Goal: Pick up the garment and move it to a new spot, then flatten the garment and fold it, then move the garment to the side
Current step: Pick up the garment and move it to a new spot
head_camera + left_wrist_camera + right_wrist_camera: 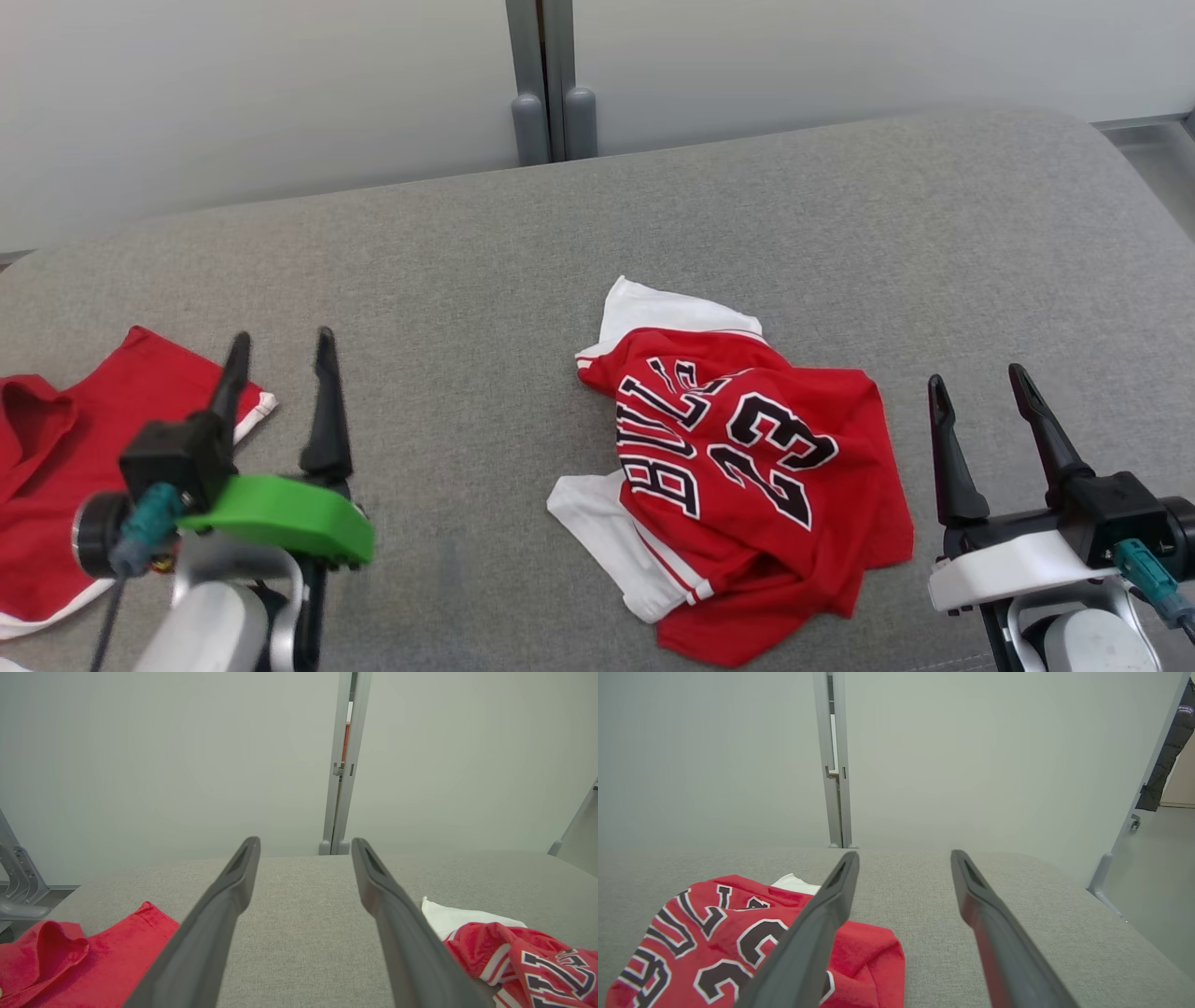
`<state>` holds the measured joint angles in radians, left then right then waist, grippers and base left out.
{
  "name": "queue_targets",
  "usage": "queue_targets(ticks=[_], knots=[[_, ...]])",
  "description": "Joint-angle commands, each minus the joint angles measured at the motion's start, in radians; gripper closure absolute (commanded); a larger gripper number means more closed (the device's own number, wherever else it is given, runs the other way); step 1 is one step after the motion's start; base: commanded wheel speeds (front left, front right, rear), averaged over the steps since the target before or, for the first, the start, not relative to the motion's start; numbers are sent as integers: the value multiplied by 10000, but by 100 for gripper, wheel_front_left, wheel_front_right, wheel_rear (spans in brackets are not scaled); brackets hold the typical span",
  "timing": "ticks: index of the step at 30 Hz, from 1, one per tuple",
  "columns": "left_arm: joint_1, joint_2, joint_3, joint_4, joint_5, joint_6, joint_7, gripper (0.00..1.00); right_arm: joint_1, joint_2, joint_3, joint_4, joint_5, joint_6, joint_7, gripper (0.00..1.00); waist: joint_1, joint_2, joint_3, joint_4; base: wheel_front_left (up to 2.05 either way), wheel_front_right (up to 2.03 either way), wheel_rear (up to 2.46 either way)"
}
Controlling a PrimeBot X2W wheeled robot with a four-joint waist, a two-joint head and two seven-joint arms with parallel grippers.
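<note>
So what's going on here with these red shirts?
A two-armed robot is sorting clothes on a grey padded surface. A crumpled red and white jersey with the number 23 lies in the middle, not yet flattened or folded. A second red garment lies off to the robot's left. Neither is held: both sets of jaws stand open and empty, the left near the second garment, the right just beside the jersey.

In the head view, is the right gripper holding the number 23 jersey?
No, the right gripper stands open beside the jersey, which lies crumpled, and holds nothing.
</note>
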<state>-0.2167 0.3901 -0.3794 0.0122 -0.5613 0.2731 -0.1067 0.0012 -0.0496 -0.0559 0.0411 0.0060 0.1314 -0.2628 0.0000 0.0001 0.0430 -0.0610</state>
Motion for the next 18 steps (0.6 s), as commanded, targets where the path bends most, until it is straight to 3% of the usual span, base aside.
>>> queue_targets(ticks=[1,3,5,7,11,18], knots=[[379,-120,-123,-65,113,114,-254,0,170,-21,-26,-65,-32,-14,-31,0,0,-1,-92,-117,0,0,0],[870,-576,-262,-137,-24,258,-622,0,211,-21,-110,-151,-62,-14,-31,0,0,-1,-123,-195,0,0,0],[1116,-648,-436,-5,384,415,-1007,0,344,-38,-167,-212,-151,-14,-31,0,0,-1,-130,-214,0,0,0],[1411,-957,-585,126,402,343,-1276,0,468,-121,-145,-245,-286,-14,-31,0,0,-1,-124,-220,0,0,0],[1826,-1259,-524,356,756,-22,-1575,0,683,-211,-193,-326,-368,-14,-31,0,0,-1,-121,-244,0,0,0],[2945,-2135,370,-39,2284,-1131,-1586,0,872,-205,-260,-275,-415,-14,-31,0,0,-1,-247,-289,0,0,0]])
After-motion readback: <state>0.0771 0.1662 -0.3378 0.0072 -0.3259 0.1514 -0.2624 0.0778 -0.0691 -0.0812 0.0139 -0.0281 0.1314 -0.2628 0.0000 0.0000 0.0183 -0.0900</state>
